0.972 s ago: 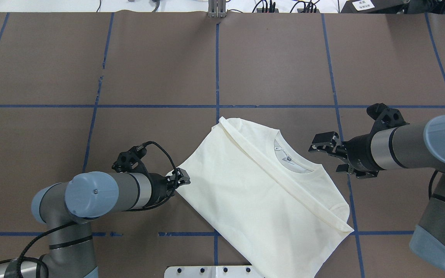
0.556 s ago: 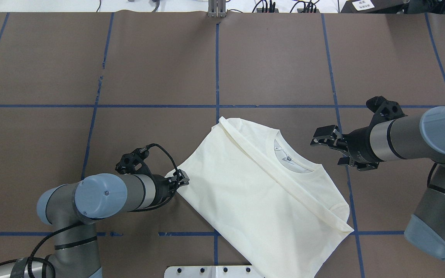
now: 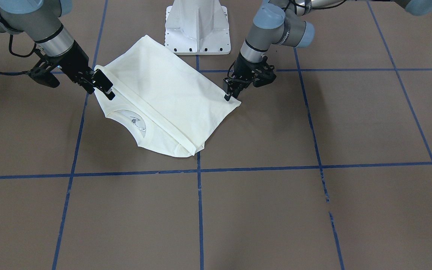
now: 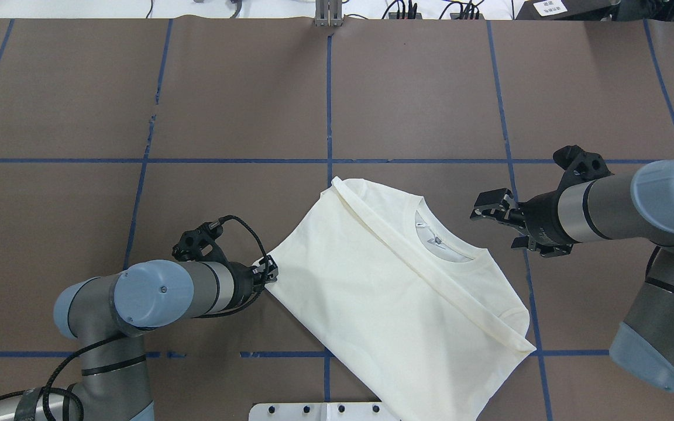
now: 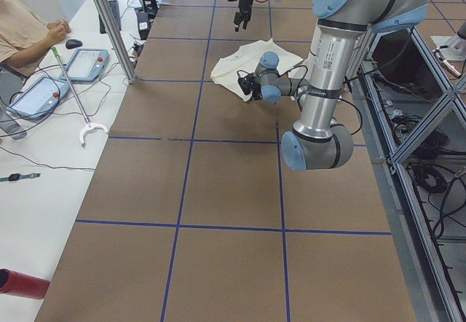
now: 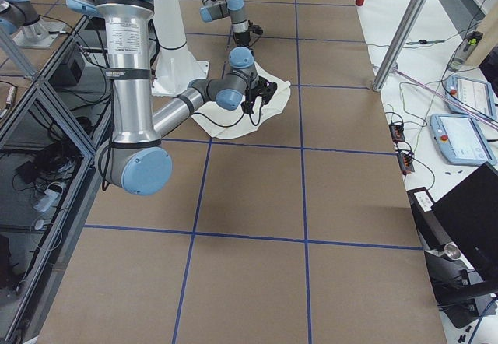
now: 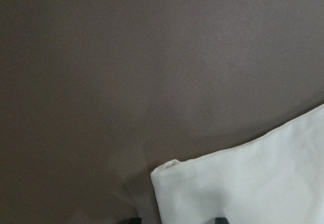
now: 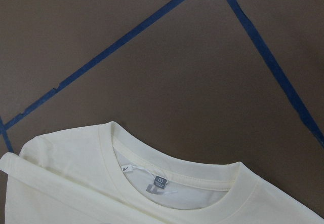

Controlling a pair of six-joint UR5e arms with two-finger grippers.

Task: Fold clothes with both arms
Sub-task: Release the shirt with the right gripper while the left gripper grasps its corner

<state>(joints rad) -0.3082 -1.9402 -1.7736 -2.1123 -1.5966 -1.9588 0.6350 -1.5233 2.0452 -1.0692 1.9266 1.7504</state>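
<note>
We see one shirt (image 4: 372,316) lying on the counter (image 4: 226,105) at 6 o'clock, close to the robot. It is part folded: a long flap (image 4: 430,272) lies across it and no sleeves stick out. We think it needs at least one more fold.

The left end effector (image 4: 268,271) sits at the shirt's 9 o'clock corner. Its jaws are apart with the corner between them, not pinching.

Farther off, at 2 o'clock by the collar (image 8: 177,160), the right end effector (image 4: 496,227) hangs wide apart, holding nothing.

We count two arms (image 4: 155,289) and two end effectors.
</note>
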